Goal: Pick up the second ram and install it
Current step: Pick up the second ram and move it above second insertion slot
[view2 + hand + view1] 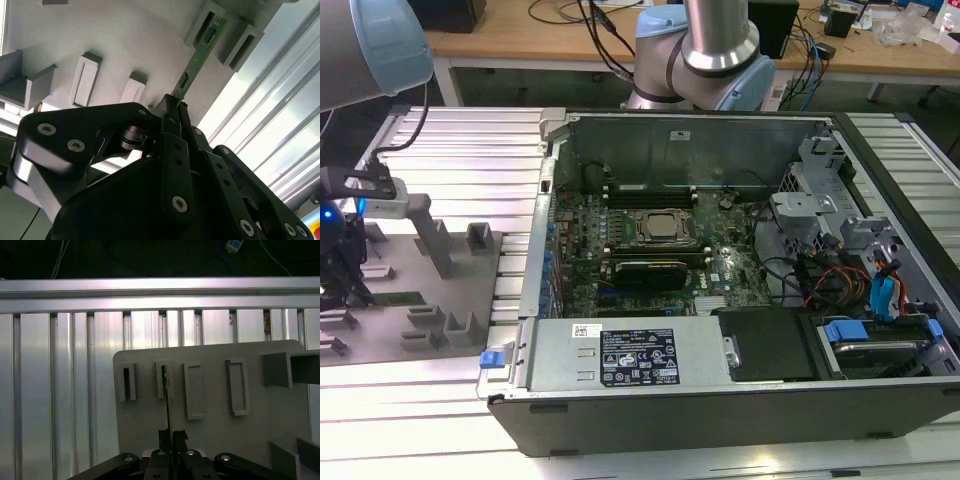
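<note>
The second ram is a narrow green stick, seen edge-on as a thin dark line in the first wrist view. Its far end is raised above a slotted grey block on the grey fixture plate. My gripper is shut on the near end of the stick, with its black fingers pressed against both faces. In the exterior view the gripper hangs over the fixture plate at the far left, well away from the open computer case.
Several grey slot blocks stand on the plate beside the ram. Ribbed aluminium table surrounds the plate. The case holds a green motherboard, cables and a power supply. The arm's base stands behind the case.
</note>
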`<state>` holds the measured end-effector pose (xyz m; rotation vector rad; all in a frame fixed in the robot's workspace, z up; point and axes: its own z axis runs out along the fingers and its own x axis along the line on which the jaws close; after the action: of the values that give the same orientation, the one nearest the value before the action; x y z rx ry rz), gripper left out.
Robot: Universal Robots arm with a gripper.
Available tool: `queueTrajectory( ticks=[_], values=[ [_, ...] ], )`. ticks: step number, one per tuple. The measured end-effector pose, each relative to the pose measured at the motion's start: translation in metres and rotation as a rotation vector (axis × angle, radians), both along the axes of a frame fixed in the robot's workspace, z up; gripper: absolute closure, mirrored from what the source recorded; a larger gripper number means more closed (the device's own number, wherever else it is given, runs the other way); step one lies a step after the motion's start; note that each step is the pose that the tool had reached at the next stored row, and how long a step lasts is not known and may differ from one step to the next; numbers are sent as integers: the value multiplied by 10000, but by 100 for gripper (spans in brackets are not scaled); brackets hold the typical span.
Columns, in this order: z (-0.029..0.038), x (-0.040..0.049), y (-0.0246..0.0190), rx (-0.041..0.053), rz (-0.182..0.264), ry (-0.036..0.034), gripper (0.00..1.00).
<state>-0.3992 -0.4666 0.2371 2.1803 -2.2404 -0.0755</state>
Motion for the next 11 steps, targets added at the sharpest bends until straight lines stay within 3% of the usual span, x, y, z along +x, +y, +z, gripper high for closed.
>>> queueTrajectory(
  ticks=[11],
  values=[
    [171,0,0,-1,0,0,86]
  ],
)
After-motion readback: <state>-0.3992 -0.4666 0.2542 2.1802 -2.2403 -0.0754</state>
